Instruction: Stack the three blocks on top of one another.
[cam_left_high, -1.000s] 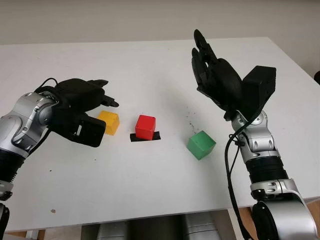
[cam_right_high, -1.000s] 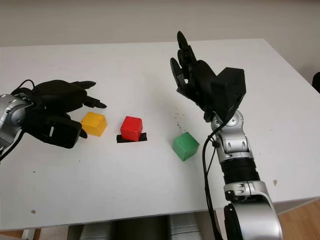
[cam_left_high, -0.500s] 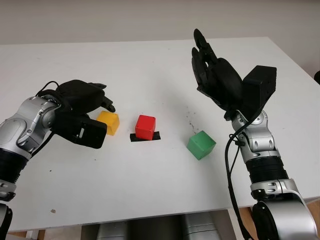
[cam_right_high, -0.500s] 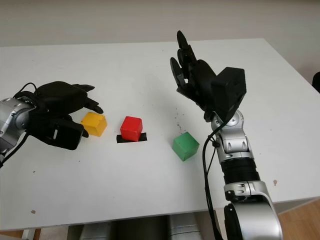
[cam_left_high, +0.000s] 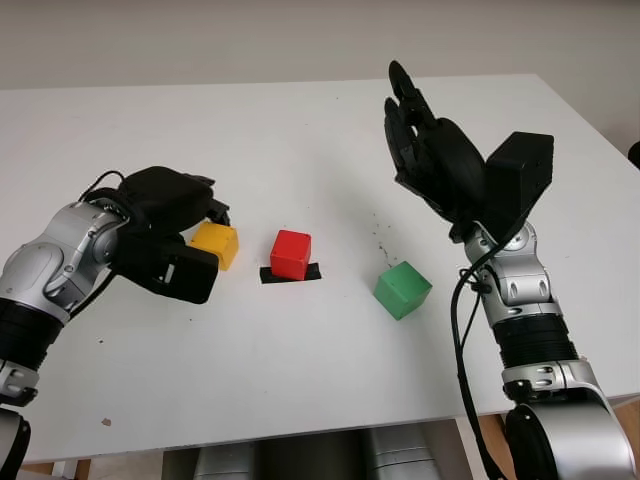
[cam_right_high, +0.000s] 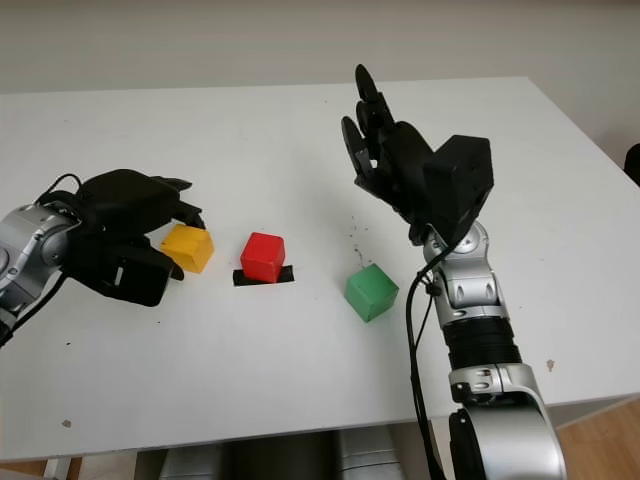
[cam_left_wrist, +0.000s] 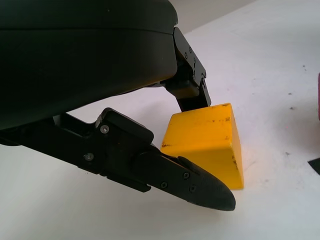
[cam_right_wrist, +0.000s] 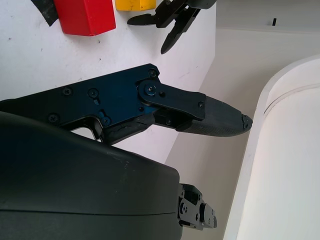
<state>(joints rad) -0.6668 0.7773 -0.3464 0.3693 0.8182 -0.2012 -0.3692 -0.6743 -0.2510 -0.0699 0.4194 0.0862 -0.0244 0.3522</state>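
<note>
Two black hands, left hand (cam_left_high: 165, 205) and right hand (cam_left_high: 432, 150), each with a smooth shiny shell and three thick fingers (cam_left_wrist: 197, 182). Fingers built from flat black links, joined by small round screws, ending in soft rounded tips. A boxy black block at each wrist. Behind that, silver metal arms (cam_left_high: 55, 265) with round joints and black ribbed rings. Thin black cables (cam_left_high: 458, 340) looping along the right arm, and one curling over the left wrist.

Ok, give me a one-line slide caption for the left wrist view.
Left hand closing around the yellow block on the white table, fingers either side, not yet lifted.
</note>
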